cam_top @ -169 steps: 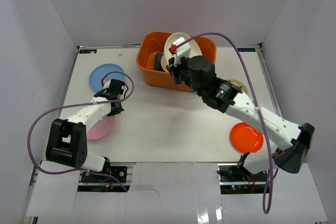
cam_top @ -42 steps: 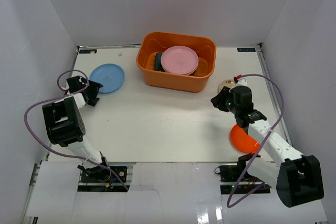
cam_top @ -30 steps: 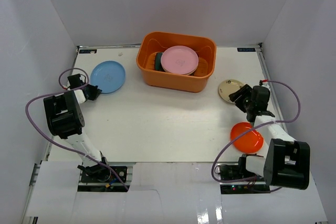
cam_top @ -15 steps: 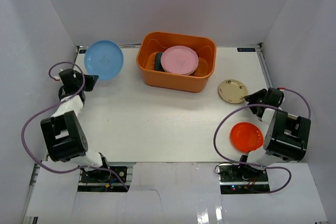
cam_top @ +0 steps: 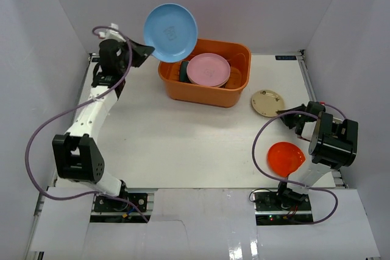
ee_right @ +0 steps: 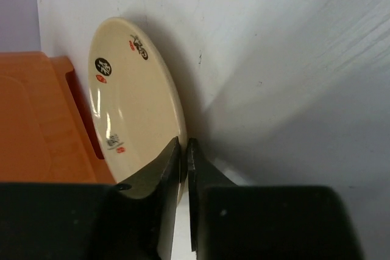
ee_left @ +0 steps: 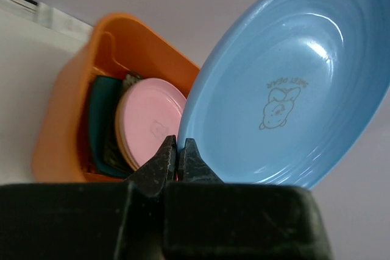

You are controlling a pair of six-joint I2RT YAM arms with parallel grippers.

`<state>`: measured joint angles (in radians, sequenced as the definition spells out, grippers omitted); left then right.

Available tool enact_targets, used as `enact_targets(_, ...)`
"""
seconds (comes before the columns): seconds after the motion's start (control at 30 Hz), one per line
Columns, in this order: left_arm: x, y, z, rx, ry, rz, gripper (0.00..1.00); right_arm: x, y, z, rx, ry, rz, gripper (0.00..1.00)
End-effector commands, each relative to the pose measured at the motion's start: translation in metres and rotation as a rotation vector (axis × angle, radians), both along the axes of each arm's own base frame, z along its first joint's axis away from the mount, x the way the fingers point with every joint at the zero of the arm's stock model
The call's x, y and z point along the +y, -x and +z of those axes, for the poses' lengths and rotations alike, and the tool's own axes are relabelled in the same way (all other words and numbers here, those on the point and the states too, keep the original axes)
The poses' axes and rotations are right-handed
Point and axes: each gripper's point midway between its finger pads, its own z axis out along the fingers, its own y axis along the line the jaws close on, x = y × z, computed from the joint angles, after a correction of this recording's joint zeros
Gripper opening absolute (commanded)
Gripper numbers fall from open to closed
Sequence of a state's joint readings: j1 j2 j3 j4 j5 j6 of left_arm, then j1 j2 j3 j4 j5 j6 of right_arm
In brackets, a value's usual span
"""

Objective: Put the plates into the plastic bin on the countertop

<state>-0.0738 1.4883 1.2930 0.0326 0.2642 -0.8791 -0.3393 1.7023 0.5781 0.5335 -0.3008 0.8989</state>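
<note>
the left claw [ee_left: 180, 150] is closed on the lower rim of the blue plate [cam_top: 170, 31] and holds it high in the air, tilted on edge, just over the far-left corner of the bin [cam_top: 204, 94]. the bin stands at the far side of the desk [cam_top: 183, 132] and holds a pink plate [cam_top: 208, 69] lying on top of darker plates. the right claw [ee_right: 183, 150] is pinched onto the rim of the cream plate [cam_top: 267, 103], which lies on the desk to the right of the bin. an orange plate [cam_top: 286, 158] lies on the desk nearer the arm bases, with nothing touching it.

these plates look like stiff, light, glossy ware, probably plastic, so weight should be no trouble, but the smooth surface is likely slippery. the raised rim is the only real place to grip, since the flat middle offers nothing to close on. a pinch at a single spot on the rim lets a plate swing or twist, so the blue one probably wants to be lowered gently and let go low over the pink plate. the cream plate, caught at its edge, will likely tip up as it lifts.
</note>
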Motion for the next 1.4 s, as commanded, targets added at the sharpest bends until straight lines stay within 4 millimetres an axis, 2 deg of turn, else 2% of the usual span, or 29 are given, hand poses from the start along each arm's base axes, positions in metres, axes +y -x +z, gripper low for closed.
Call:
enact_targets(0.0,-0.046,-0.005,0.000,0.038,-0.103,-0.097,0.00,0.002,-0.014,0.022,-0.095,-0.043,-0.004,0.09)
enact_targets(0.07,-0.071,-0.014,-0.024,0.102,-0.131,-0.143,0.00,0.003,-0.014,0.033,-0.130,-0.043,-0.008,0.08)
enact_targets(0.1,-0.079,-0.018,-0.016,0.083,-0.145,-0.153,0.00,0.002,-0.013,0.039,-0.148,-0.038,-0.016,0.08)
enact_targets(0.17,-0.100,-0.023,-0.036,0.123,-0.183,-0.175,0.00,0.001,-0.012,0.063,-0.214,-0.015,-0.027,0.08)
enact_targets(0.23,-0.113,-0.031,-0.030,0.101,-0.219,-0.182,0.00,-0.004,-0.012,0.090,-0.281,0.025,-0.048,0.08)
enact_targets(0.27,-0.123,-0.036,-0.050,0.141,-0.257,-0.180,0.00,-0.005,-0.012,0.101,-0.306,0.039,-0.056,0.08)
enact_targets(0.3,-0.127,-0.044,-0.036,0.105,-0.284,-0.177,0.00,-0.009,-0.012,0.110,-0.325,0.059,-0.070,0.08)
enact_targets(0.33,-0.131,-0.049,-0.040,0.118,-0.306,-0.177,0.00,-0.009,-0.010,0.129,-0.361,0.077,-0.072,0.08)
enact_targets(0.37,-0.137,-0.055,-0.071,0.189,-0.350,-0.187,0.00,-0.009,-0.012,0.144,-0.395,0.089,-0.068,0.08)
enact_targets(0.4,-0.139,-0.063,-0.056,0.150,-0.377,-0.187,0.00,-0.007,-0.011,0.164,-0.443,0.100,-0.057,0.08)
enact_targets(0.43,-0.142,-0.067,-0.089,0.233,-0.421,-0.199,0.00,-0.005,-0.011,0.174,-0.465,0.101,-0.042,0.08)
enact_targets(0.53,-0.142,-0.077,-0.091,0.239,-0.485,-0.188,0.00,0.002,-0.009,0.221,-0.567,0.131,-0.003,0.08)
enact_targets(0.6,-0.138,-0.085,-0.107,0.263,-0.515,-0.165,0.00,0.011,-0.009,0.252,-0.634,0.167,0.048,0.08)
enact_targets(0.7,-0.138,-0.088,-0.125,0.294,-0.537,-0.174,0.00,0.038,-0.012,0.281,-0.677,0.197,0.145,0.08)
enact_targets(0.77,-0.139,-0.087,-0.136,0.320,-0.543,-0.181,0.00,0.054,-0.015,0.290,-0.680,0.244,0.176,0.08)
enact_targets(0.8,-0.140,-0.087,-0.142,0.329,-0.544,-0.193,0.02,0.061,-0.017,0.306,-0.706,0.267,0.189,0.08)
enact_targets(0.87,-0.143,-0.085,-0.147,0.336,-0.544,-0.212,0.19,0.084,-0.024,0.317,-0.721,0.320,0.243,0.08)
enact_targets(0.9,-0.151,-0.082,-0.143,0.320,-0.522,-0.259,0.39,0.094,-0.032,0.325,-0.714,0.335,0.267,0.08)
enact_targets(0.93,-0.154,-0.081,-0.139,0.308,-0.511,-0.273,0.51,0.102,-0.037,0.327,-0.713,0.370,0.290,0.08)
enact_targets(0.97,-0.156,-0.081,-0.135,0.297,-0.499,-0.280,0.60,0.125,-0.040,0.328,-0.717,0.370,0.322,0.08)
enact_targets(1.0,-0.158,-0.080,-0.128,0.279,-0.489,-0.286,0.76,0.135,-0.050,0.318,-0.689,0.370,0.341,0.08)
enact_targets(1.03,-0.163,-0.079,-0.107,0.225,-0.464,-0.300,0.82,0.143,-0.055,0.329,-0.707,0.374,0.350,0.08)
enact_targets(1.07,-0.164,-0.079,-0.096,0.199,-0.451,-0.302,0.87,0.159,-0.064,0.317,-0.680,0.374,0.380,0.08)
enact_targets(1.17,-0.165,-0.073,-0.031,0.052,-0.408,-0.297,0.96,0.181,-0.077,0.318,-0.675,0.385,0.400,0.08)
enact_targets(1.2,-0.165,-0.072,-0.012,-0.005,-0.399,-0.286,0.96,0.188,-0.087,0.301,-0.638,0.381,0.418,0.08)
enact_targets(1.23,-0.160,-0.061,0.025,-0.075,-0.382,-0.269,0.97,0.195,-0.092,0.303,-0.635,0.376,0.434,0.08)
enact_targets(1.3,-0.151,-0.051,0.050,-0.145,-0.379,-0.236,0.97,0.213,-0.102,0.280,-0.590,0.373,0.473,0.08)
enact_targets(1.33,-0.143,-0.034,0.081,-0.208,-0.367,-0.220,0.98,0.218,-0.106,0.280,-0.584,0.379,0.479,0.08)
enact_targets(1.37,-0.137,-0.027,0.089,-0.224,-0.367,-0.201,0.98,0.229,-0.111,0.263,-0.551,0.386,0.507,0.08)
